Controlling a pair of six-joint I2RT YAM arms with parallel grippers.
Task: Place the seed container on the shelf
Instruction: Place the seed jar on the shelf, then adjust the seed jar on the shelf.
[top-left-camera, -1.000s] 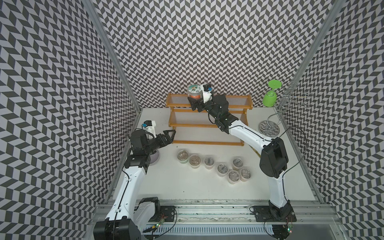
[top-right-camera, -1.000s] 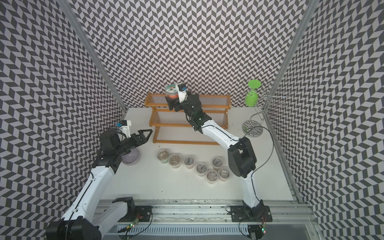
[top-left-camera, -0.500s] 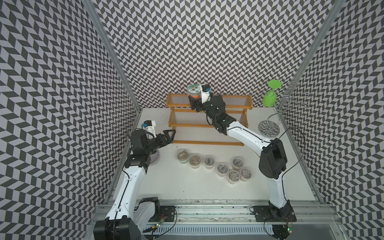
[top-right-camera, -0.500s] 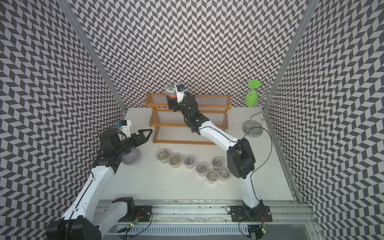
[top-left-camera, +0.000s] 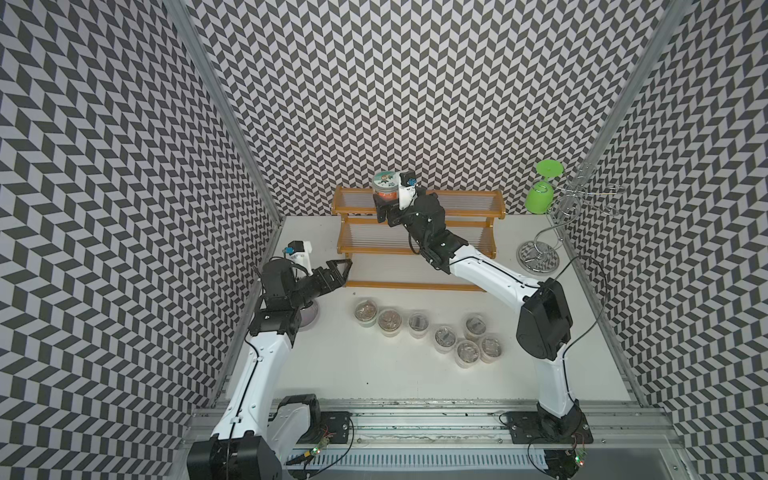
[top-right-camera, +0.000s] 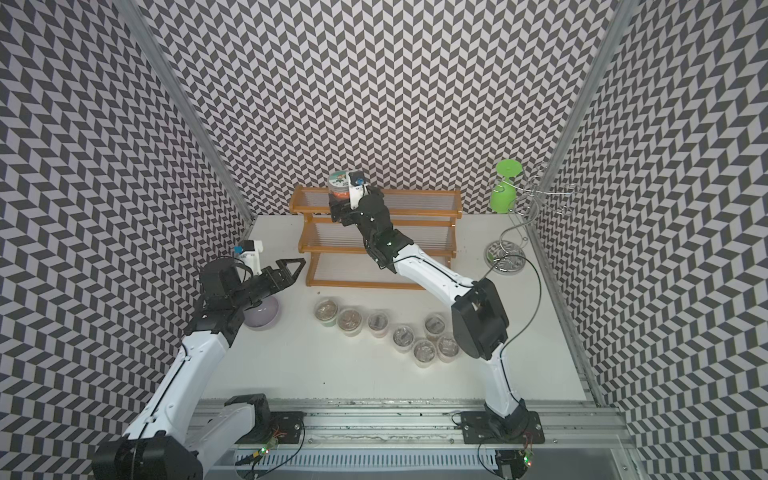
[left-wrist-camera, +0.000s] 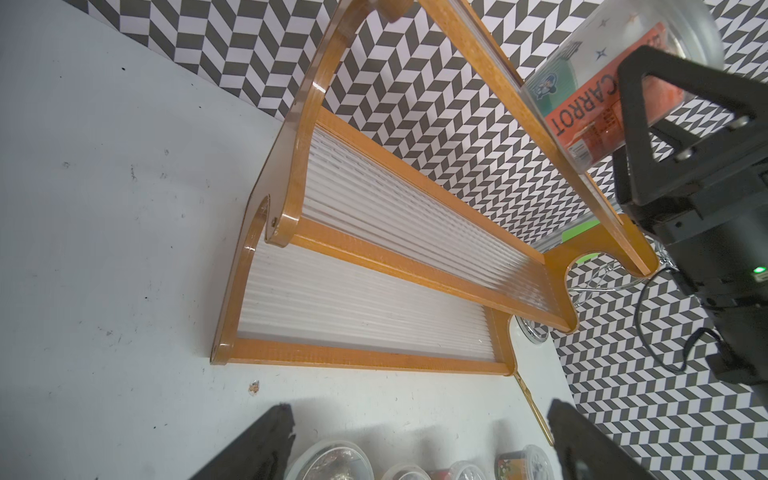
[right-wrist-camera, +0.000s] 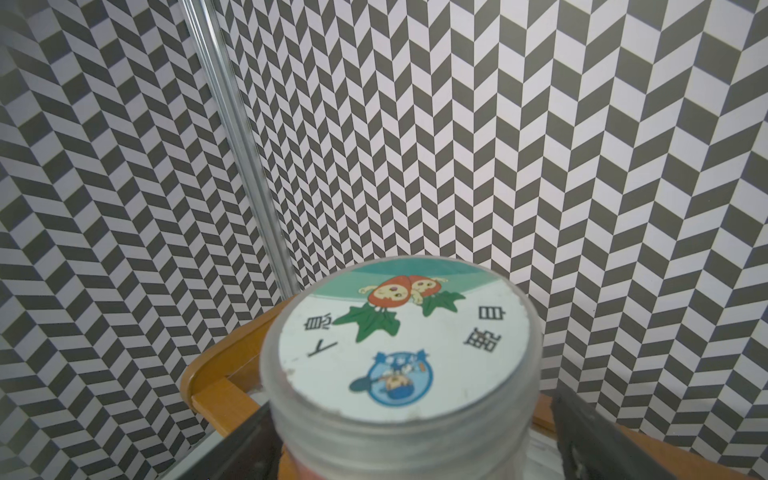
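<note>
The seed container (top-left-camera: 384, 185) (top-right-camera: 338, 185) is a clear jar with a cartoon lid and an orange CARROT label (left-wrist-camera: 582, 95). It stands upright near the left end of the top tier of the shelf (top-left-camera: 374, 245) (top-right-camera: 419, 203) (left-wrist-camera: 395, 208). My right gripper (top-left-camera: 388, 203) (top-right-camera: 343, 203) (right-wrist-camera: 407, 457) is open and straddles the jar's lower body. In the right wrist view a gap shows between the jar (right-wrist-camera: 403, 345) and one finger (right-wrist-camera: 590, 436). My left gripper (top-left-camera: 343, 266) (top-right-camera: 297, 264) (left-wrist-camera: 419, 444) is open and empty, raised by the shelf's front left corner.
Several small lidded tubs (top-left-camera: 415, 324) lie in a loose row on the table in front of the shelf. A lilac bowl (top-right-camera: 262, 316) sits under the left arm. A chrome wire stand (top-left-camera: 538, 251) with a green cup (top-left-camera: 540, 197) is at the back right. Patterned walls close three sides.
The right arm has nudged the jar a little left on the top tier, and its jaws have widened off the jar. The left arm has not moved.
</note>
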